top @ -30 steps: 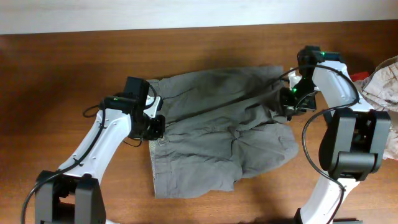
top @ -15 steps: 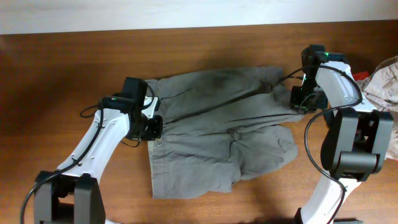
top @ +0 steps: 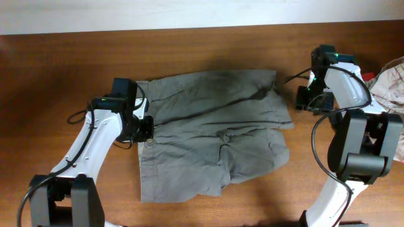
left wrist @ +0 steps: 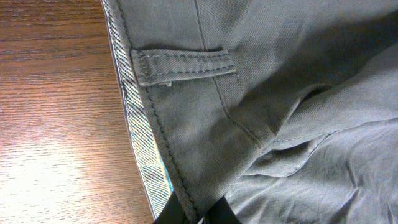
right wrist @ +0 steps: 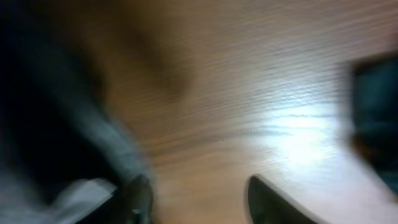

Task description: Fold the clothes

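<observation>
**Overhead recap: dragged left, let go on the right**

Now lying further left on the brown wooden table than a second ago: grey cotton shorts, waistband to the left, legs to the right. Clamped at the waistband edge by the left hand, close to a stitched belt loop in the left wrist view. Released by the right hand, now off the cloth, over bare wood just right of the far leg. Fingers apart there, wood grain between them in the blurred right wrist view.

Judged from this: a straightening tug done, no fold yet, wrinkles left across the middle.

Counted: one pair of shorts, one belt loop in view, one pale rumpled heap of other clothes at the right edge, two hands, one table.
</observation>
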{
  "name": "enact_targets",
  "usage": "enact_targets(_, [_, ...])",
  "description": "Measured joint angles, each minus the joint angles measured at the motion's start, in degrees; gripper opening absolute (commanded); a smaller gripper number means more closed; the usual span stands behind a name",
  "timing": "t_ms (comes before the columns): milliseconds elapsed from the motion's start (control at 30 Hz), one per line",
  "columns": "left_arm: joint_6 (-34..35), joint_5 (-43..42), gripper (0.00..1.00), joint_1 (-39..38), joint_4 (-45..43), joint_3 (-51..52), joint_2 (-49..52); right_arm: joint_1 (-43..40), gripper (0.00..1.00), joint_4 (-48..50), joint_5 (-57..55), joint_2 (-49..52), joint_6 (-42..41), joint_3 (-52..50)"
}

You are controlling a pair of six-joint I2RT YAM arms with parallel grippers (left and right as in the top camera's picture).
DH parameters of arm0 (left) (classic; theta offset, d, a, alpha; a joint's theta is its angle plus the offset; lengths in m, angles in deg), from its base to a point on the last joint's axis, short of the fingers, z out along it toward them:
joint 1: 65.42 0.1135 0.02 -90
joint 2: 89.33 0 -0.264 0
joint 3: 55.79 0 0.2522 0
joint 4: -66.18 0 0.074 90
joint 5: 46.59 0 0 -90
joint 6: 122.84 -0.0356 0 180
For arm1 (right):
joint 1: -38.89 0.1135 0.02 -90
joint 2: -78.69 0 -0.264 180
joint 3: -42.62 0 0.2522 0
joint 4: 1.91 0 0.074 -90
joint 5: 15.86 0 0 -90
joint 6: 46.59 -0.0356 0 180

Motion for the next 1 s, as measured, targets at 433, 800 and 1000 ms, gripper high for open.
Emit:
enact_targets(433, [0.0,0.04,0.01,0.0,-0.2,0.0,0.0,0.0,0.43,10.12,19.71,0.07,10.64,-6.6])
enact_targets(800, [0.22,0.83,0.01,0.0,-0.26,0.0,0.0,0.0,0.04,9.68,18.21,0.2,10.6,-7.32])
enact_targets(1000, [2.8,4.44,0.0,-0.2,-0.44,0.0,0.0,0.09,0.04,9.86,13.14,0.2,6.86,-7.32])
